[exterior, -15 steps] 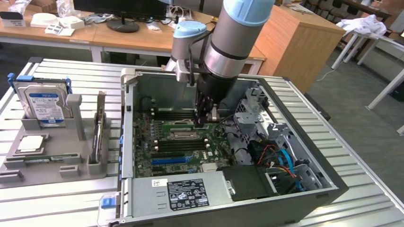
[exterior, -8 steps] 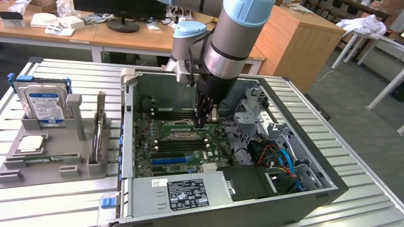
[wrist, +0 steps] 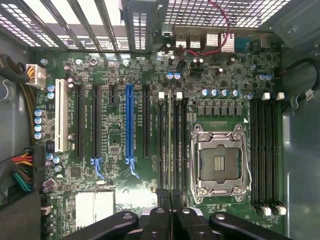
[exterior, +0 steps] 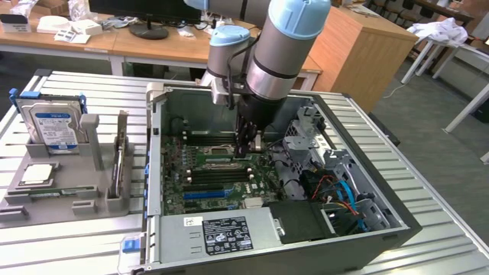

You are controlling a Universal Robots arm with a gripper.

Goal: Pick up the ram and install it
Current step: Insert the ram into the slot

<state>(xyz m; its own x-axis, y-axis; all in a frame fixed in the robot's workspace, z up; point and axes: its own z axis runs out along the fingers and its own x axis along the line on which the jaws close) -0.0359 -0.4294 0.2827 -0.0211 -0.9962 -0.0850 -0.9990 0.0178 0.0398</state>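
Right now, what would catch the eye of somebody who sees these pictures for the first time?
The robot arm reaches into the open computer case, its pincer shut on what looks like the ram, edge-on over the memory slots beside the CPU socket. Next come the bright blue slot on the motherboard and the hard drive with a blue label, standing outside the case at the exterior view's left.

The arm [exterior: 276, 60] is a silver-grey tube with pale blue joint caps, a black band and a black cable, ending in a black gripper [wrist: 170, 200] with round pivot screws.
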